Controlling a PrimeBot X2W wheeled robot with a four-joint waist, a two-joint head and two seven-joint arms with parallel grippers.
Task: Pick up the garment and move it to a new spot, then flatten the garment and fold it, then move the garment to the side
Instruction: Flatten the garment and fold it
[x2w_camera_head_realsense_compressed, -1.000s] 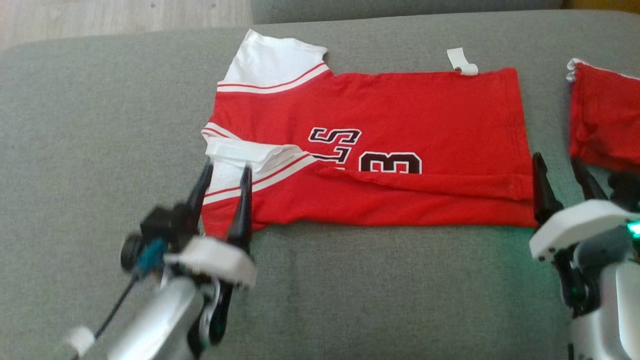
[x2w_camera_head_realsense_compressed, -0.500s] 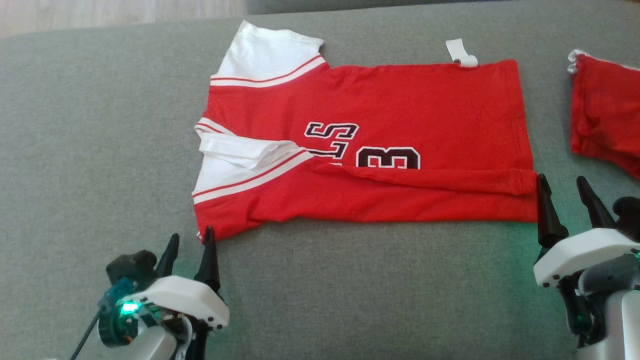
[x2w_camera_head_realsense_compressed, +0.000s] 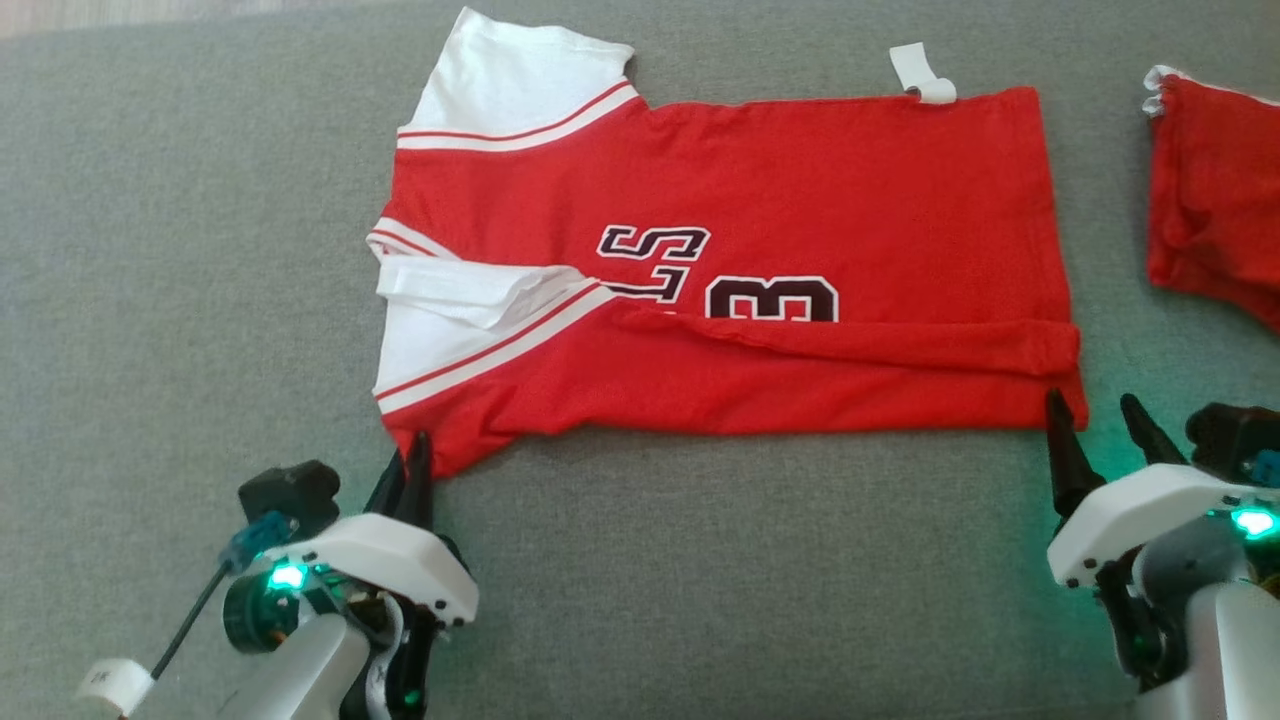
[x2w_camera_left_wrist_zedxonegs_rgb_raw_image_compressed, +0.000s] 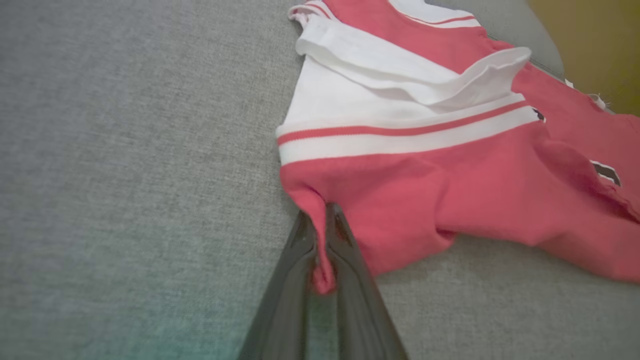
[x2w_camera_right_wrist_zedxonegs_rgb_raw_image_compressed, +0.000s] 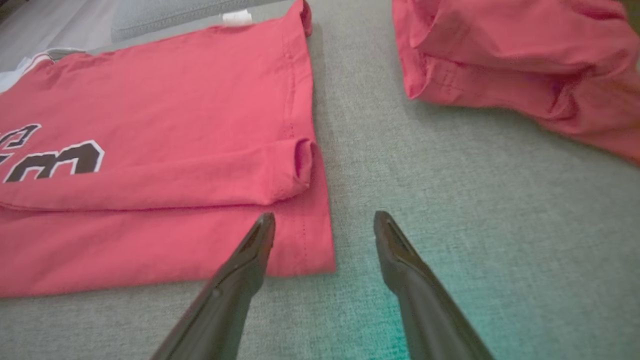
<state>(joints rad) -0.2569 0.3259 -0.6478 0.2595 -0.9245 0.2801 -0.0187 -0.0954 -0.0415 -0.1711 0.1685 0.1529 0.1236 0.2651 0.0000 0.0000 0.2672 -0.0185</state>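
left pincer (x2w_camera_left_wrist_zedxonegs_rgb_raw_image_compressed: 321, 214) clamped on jersey (x2w_camera_head_realsense_compressed: 800, 180) corner; right pincer (x2w_camera_right_wrist_zedxonegs_rgb_raw_image_compressed: 324, 215) spread, just beside opposite corner

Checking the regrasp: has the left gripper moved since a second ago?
Yes. The left gripper drew back off the white sleeve to the near edge of the jersey, jaws shut on it.

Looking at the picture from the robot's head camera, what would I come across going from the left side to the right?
Left fingers, pinched shut on a corner of cloth → red jersey → right fingers, spread apart → second red garment at the right edge.
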